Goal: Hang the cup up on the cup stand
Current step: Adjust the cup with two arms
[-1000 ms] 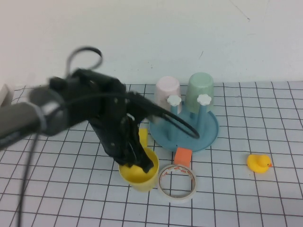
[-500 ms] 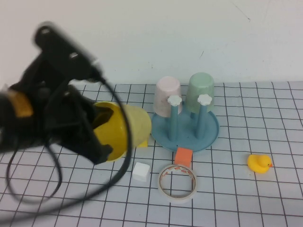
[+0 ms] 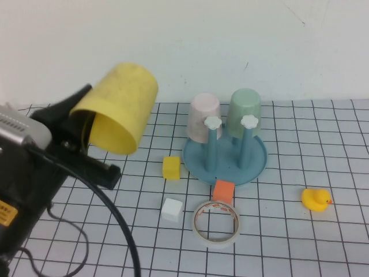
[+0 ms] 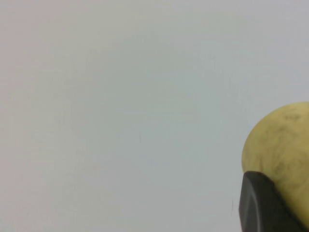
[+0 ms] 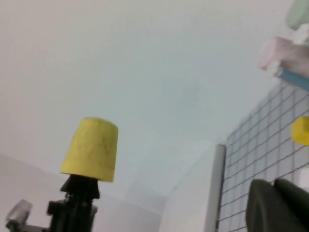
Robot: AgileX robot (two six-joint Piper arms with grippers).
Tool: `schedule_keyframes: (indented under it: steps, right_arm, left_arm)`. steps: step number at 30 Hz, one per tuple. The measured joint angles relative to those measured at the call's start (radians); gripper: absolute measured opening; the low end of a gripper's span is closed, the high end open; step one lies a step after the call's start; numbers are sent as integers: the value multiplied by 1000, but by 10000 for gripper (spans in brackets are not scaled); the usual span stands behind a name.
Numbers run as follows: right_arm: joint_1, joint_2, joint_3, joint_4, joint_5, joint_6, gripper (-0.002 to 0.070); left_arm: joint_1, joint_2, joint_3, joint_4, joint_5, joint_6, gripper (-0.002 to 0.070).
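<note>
Left gripper (image 3: 86, 124) is up high on the left, clamped on the yellow cup (image 3: 121, 104), mouth tilted down, well left of the cup stand (image 3: 226, 156). Right gripper (image 5: 280, 205) barely shows; opening unclear.

Yellow cup (image 3: 121, 107), mouth down, on left gripper (image 3: 86, 124), left of cup stand (image 3: 226, 161).

colours and patterns, tabletop lot

cup (image 3: 122, 107) yellow, faintly speckled; cup stand (image 3: 254, 163) light blue with white flower knobs; pale pink cup (image 3: 203, 115); mint green cup (image 3: 244, 109); yellow block (image 3: 171, 168); orange block (image 3: 222, 191); white block (image 3: 171, 209); yellow duck (image 3: 315, 199), orange beak; cream tape ring (image 3: 215, 223); table (image 3: 300, 242) white, black grid; left gripper (image 3: 86, 144) black.
</note>
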Motion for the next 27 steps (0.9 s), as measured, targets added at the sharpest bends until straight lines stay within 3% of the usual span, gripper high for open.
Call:
schedule_keyframes:
  steps: [4,7,12,15,19,27]
  right_arm:
    - [0,0,-19,54,22,-31,73]
    - [0,34,-76,67,59,-47,181]
    - [0,252,-188,95,143,-131,512]
    - [0,409,-265,104,194,-215,634]
    - [0,627,-387,106,300,-312,676]
    - [28,938,-560,106,422,-361,683]
  left_arm:
    - [0,73,4,78,-216,-107,6]
    - [0,137,4,208,-325,-215,6]
    - [0,257,4,401,-433,-285,6]
    - [0,313,2,454,-433,-314,6]
    - [0,362,-9,467,-433,-358,6]
    - [0,374,-14,439,-437,-394,6]
